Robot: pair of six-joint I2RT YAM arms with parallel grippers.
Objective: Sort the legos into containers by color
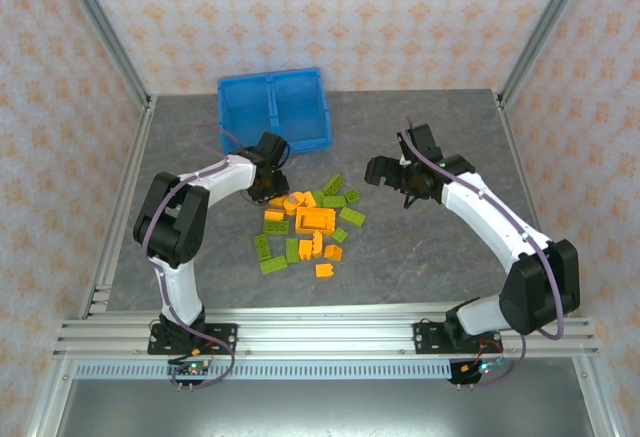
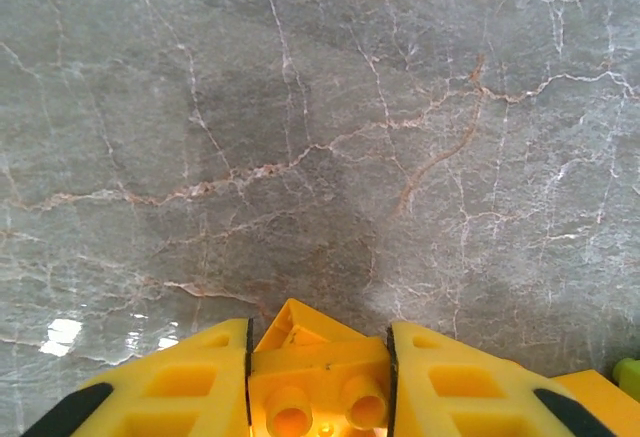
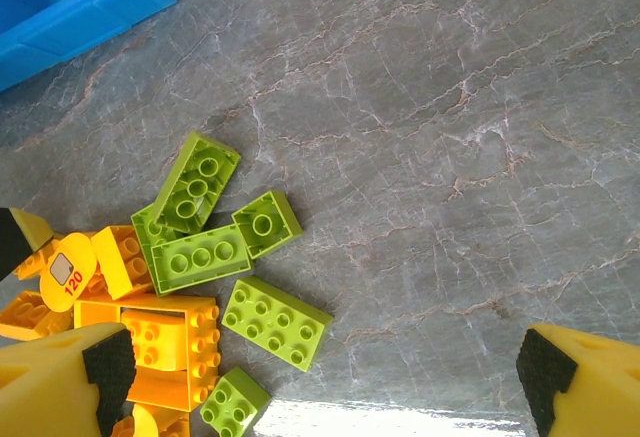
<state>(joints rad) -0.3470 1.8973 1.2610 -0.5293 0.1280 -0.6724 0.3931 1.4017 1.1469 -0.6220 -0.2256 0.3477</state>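
On your left, the left gripper [image 1: 268,189] is at the left edge of the pile of legos [image 1: 310,222]. Its yellow fingers [image 2: 190,387] press against both sides of an orange brick [image 2: 318,362], clamped on it. You cannot tell whether that brick is off the grey table [image 1: 430,257]. Just behind the gripper, the blue bin [image 1: 248,112] stands at the back of the table, its two compartments side by side, apart from the pile. At the centre, orange and lime green bricks [image 3: 275,322] lie loose around a large orange piece [image 1: 315,220]. On your right, the right gripper [image 1: 400,162] hangs just beside the pile, its jaws wide apart and holding nothing.
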